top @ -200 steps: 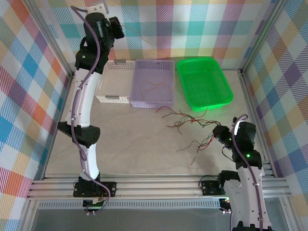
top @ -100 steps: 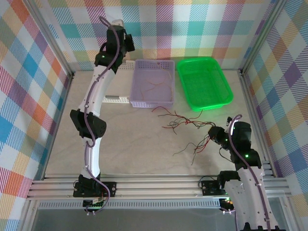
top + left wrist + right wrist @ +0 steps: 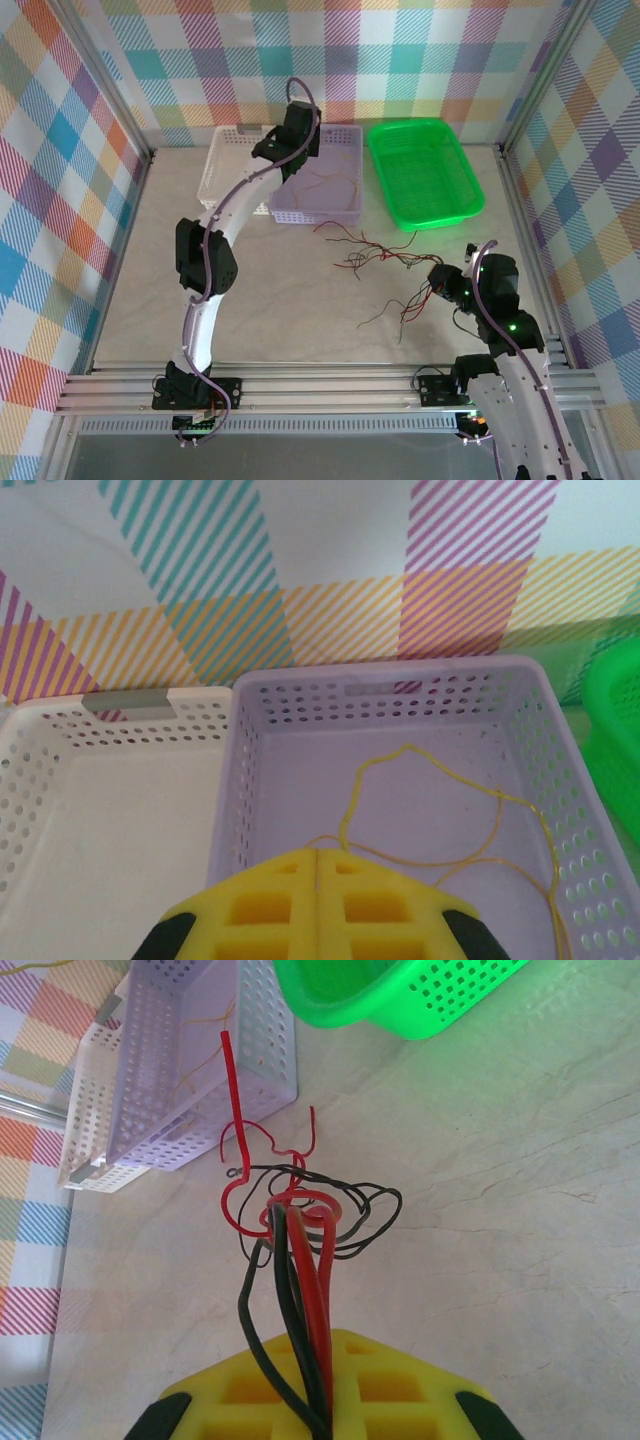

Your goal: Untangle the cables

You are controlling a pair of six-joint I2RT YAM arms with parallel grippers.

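My right gripper pinches red and black cables at the near right, while my left gripper, closed on a thin yellow wire, hangs over the far purple basket.

Overhead looks down — close wrist views share the lilac basket.

We see white links and black joints, purple cables running behind the left pincer and right pincer, both with yellow pads bearing square recesses.

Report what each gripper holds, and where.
Right gripper clamps the thin red and black wires at the bundle's end. Left gripper is shut; it pinches the orange-yellow wire.
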